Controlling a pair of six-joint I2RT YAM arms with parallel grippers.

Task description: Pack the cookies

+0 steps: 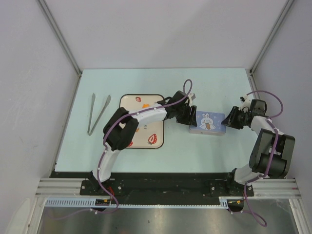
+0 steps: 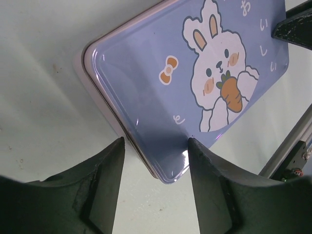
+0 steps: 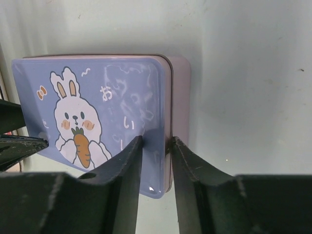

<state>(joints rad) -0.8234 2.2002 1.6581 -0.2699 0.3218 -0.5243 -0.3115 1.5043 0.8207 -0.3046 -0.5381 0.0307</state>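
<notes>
Cookies: 0 visible in any view; cannot tell where they lie. 1 blue rabbit-print tin point(image 1: 207, 123), lid on, flat on the table point(image 1: 195, 87) between the 2 grippers. Right gripper point(image 3: 155, 139): fingers narrow, pinching the tin's right end rim. Left gripper point(image 2: 156, 141): fingers half spread astride the tin's left corner; grasp or gap, cannot tell. 1 tray point(image 1: 146, 130) left of the tin. 1 pair of tongs point(image 1: 91, 117) far left, apart from the tray
</notes>
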